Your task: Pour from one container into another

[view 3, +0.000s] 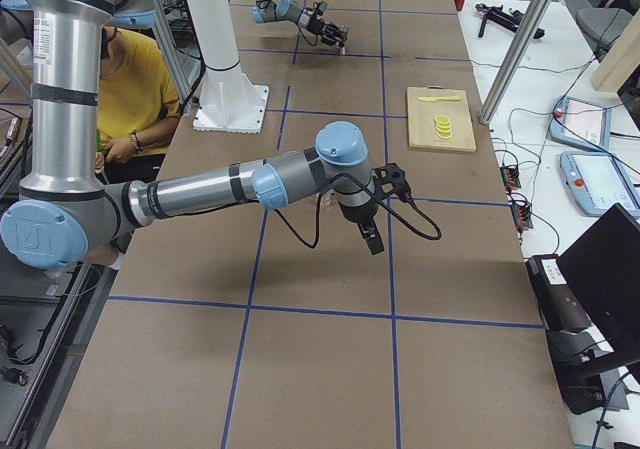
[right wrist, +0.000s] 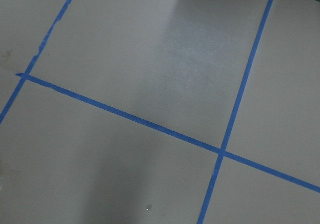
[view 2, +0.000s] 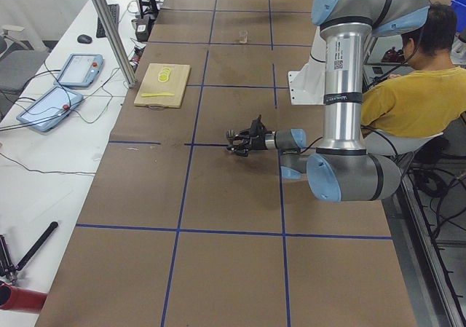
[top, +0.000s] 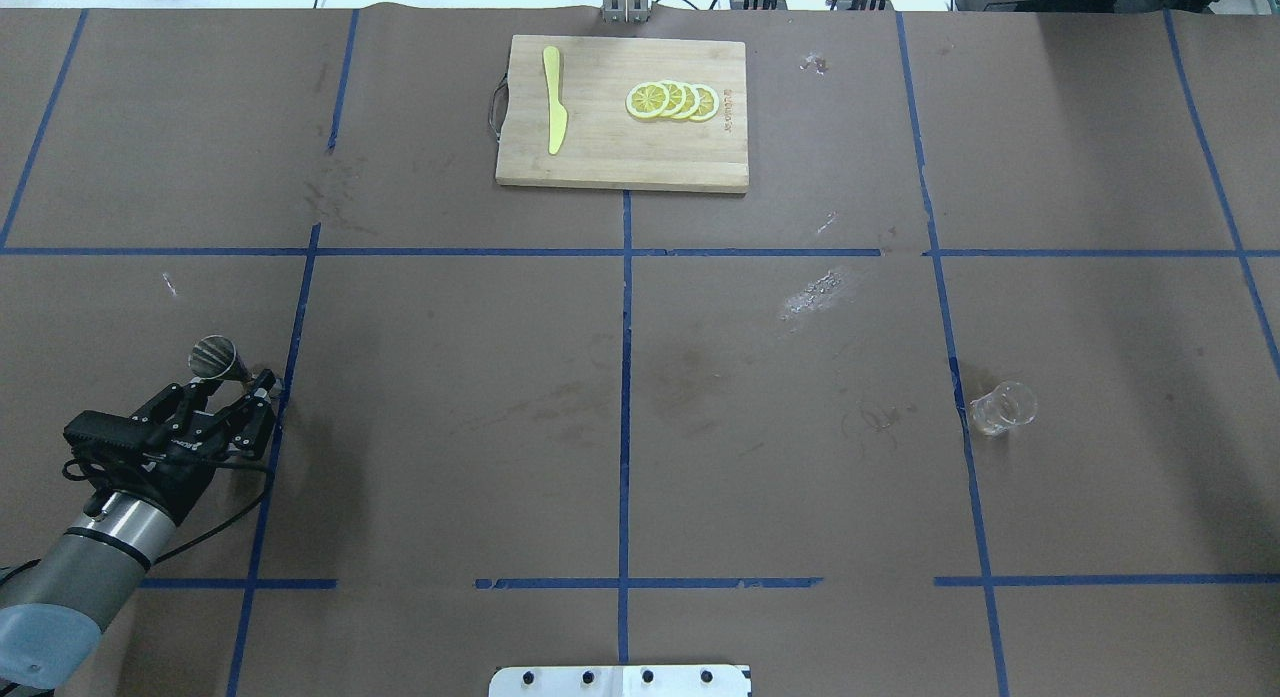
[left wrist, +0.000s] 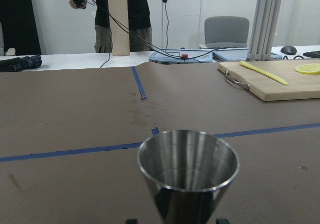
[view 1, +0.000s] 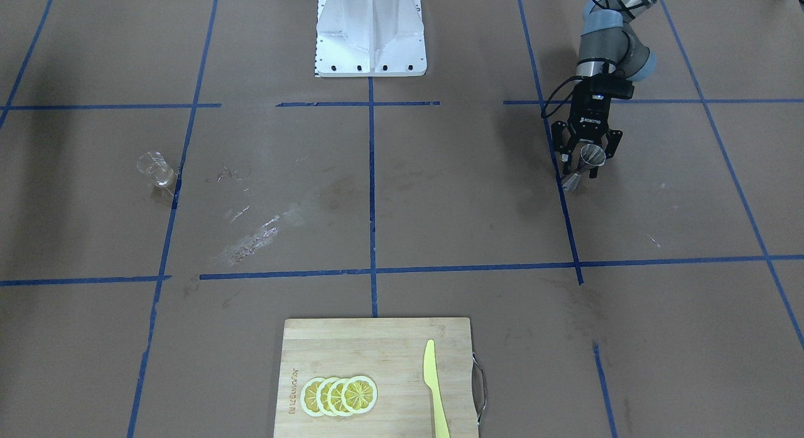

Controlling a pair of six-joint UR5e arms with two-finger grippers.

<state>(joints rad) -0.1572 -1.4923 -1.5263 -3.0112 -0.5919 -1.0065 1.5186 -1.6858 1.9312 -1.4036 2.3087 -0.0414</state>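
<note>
The steel hourglass jigger [view 1: 584, 166] stands upright on the brown table by a blue tape line on my left side. My left gripper [view 1: 586, 156] reaches in low and level. Its fingers straddle the jigger's waist and look open, with a gap showing at each side. The jigger's open cup [left wrist: 188, 166] fills the bottom of the left wrist view and looks empty. The clear glass cup [top: 1002, 407] stands alone on my right side, far from the jigger [top: 213, 355]. My right gripper [view 3: 371, 237] hangs pointing down over the table; it is open.
A wooden cutting board [top: 610, 157] with lemon slices [top: 672, 100] and a yellow knife [top: 554, 112] lies at the far middle edge. The white robot base [view 1: 370, 36] is at the near edge. A person in a yellow shirt [view 2: 415, 94] sits beside the table.
</note>
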